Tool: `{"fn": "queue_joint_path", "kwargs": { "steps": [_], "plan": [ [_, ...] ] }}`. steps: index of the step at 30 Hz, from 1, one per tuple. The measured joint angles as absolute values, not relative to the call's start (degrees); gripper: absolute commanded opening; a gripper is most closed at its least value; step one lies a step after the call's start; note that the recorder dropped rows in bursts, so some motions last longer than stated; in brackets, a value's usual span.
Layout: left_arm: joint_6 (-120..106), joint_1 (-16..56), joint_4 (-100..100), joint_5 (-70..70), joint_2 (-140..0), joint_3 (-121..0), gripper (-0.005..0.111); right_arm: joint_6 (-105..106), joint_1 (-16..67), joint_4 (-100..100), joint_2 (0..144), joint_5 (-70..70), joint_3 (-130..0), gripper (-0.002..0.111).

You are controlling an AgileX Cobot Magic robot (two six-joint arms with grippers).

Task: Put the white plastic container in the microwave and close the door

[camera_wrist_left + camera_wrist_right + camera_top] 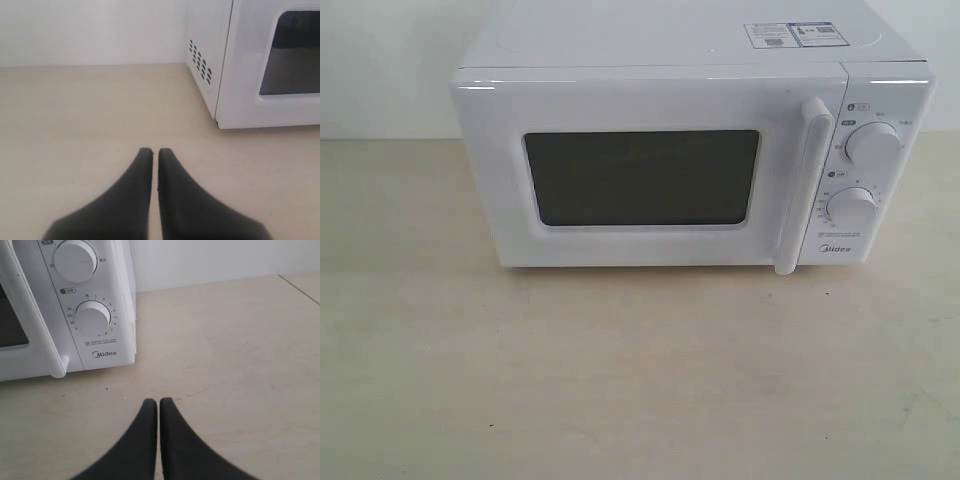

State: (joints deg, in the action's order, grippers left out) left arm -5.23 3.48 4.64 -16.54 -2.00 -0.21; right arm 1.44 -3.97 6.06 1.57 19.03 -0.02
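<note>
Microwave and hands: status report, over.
Left hand shut, empty. Right hand shut, empty. Door closed; container not in view. Nothing blocking it.

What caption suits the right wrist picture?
Shut right gripper over beige table, beside dials of the Midea microwave.

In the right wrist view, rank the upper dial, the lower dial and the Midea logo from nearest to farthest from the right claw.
1. Midea logo, lowest on the panel, nearest the right claw.
2. Lower dial, above the logo.
3. Upper dial, top of the panel.
</note>
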Motion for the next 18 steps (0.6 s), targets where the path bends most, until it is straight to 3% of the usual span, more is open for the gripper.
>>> {"fn": "queue_joint_path", "kwargs": {
  "steps": [18],
  "plan": [
    [-5.23,1.7,4.64,-16.66,-2.0,-0.21,0.004,1.44,-3.97,6.06,1.57,19.03,-0.02,0.0]
  ]
}}
